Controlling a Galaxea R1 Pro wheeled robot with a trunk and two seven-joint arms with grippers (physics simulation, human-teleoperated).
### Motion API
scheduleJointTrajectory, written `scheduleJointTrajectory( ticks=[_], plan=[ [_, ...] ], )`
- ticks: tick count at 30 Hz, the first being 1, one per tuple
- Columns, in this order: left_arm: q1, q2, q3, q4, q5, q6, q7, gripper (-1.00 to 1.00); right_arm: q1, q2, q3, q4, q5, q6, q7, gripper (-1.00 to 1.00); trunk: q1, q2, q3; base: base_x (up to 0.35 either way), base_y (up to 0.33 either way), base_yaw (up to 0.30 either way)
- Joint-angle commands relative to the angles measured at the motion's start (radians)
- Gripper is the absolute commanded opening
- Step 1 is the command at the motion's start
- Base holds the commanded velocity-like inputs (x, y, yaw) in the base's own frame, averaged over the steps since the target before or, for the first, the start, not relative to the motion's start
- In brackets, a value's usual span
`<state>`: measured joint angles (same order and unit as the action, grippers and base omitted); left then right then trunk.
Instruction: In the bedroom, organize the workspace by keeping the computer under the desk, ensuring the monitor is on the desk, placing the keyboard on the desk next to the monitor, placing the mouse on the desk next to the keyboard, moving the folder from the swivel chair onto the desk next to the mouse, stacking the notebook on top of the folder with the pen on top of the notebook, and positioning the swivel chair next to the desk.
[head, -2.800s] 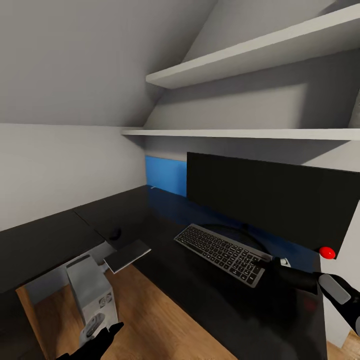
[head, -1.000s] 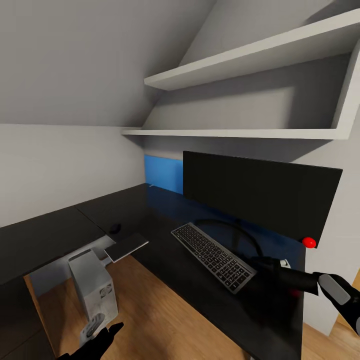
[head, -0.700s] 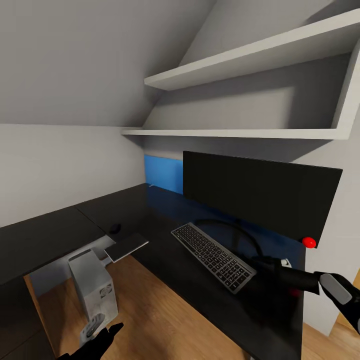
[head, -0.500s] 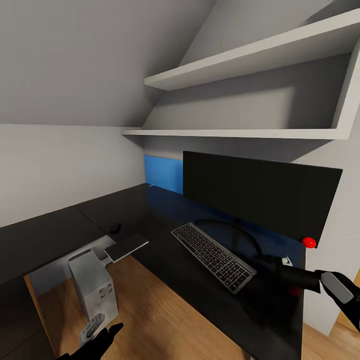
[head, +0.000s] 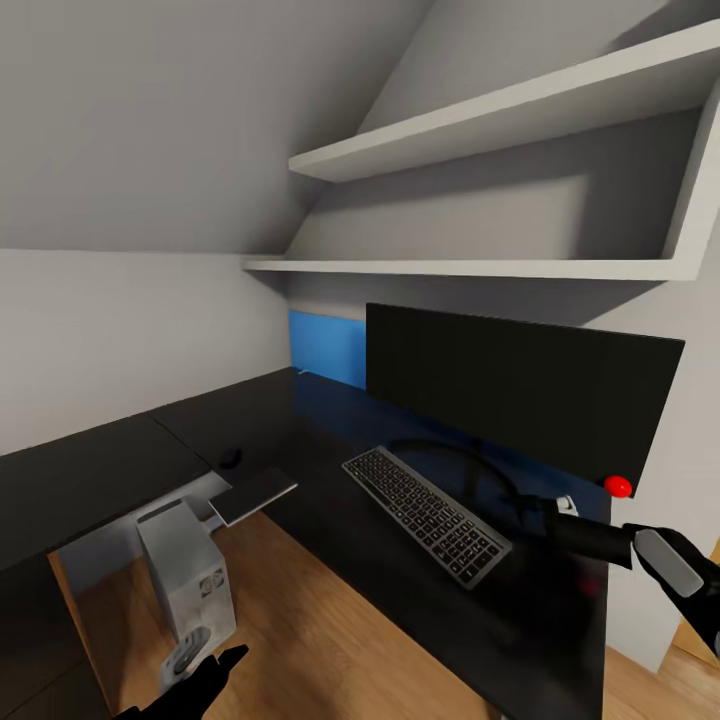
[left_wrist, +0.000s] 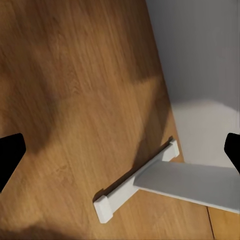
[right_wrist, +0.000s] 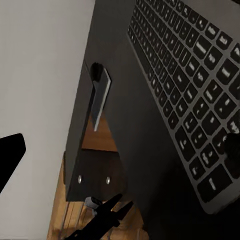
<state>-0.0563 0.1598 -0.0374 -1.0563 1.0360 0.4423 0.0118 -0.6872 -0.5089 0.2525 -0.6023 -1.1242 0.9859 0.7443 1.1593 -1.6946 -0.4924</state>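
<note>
Right gripper (head: 548, 507) fingers apart over bench (head: 330, 470) past the keyboard (head: 425, 513) end, left gripper (head: 195, 672) fingers apart low over wood floor (head: 300, 630), monitor (head: 520, 395) upright behind keyboard, computer (head: 187, 580) under bench edge.

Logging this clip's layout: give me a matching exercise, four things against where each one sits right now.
Things:
1. keyboard
2. computer
3. monitor
4. right gripper

Places:
A. on the wooden floor, beside the desk's white leg
B. upright at the back of the desktop, under the lower wall shelf
C. flat on the desktop, in front of the screen
D. over the desktop, just off the keyboard's right end

Pairs: 1-C, 2-A, 3-B, 4-D
</note>
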Motion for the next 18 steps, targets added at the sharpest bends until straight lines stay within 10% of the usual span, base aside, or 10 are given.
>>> scheduleJointTrajectory(
  ticks=[1, 18],
  plan=[
    [0.0, 0.0, -0.001, -0.001, 0.006, 0.003, 0.003, 1.0, -0.001, -0.001, 0.007, -0.006, 0.002, -0.003, 0.005, 1.0, -0.004, 0.007, 0.002, 0.0, 0.0, 0.0],
    [-0.001, -0.005, -0.001, -0.002, 0.008, 0.005, 0.015, 1.0, 0.031, 0.025, 0.018, -0.294, 0.004, -0.015, -0.299, 1.0, -0.069, 0.126, 0.055, 0.0, 0.0, 0.0]
  ],
)
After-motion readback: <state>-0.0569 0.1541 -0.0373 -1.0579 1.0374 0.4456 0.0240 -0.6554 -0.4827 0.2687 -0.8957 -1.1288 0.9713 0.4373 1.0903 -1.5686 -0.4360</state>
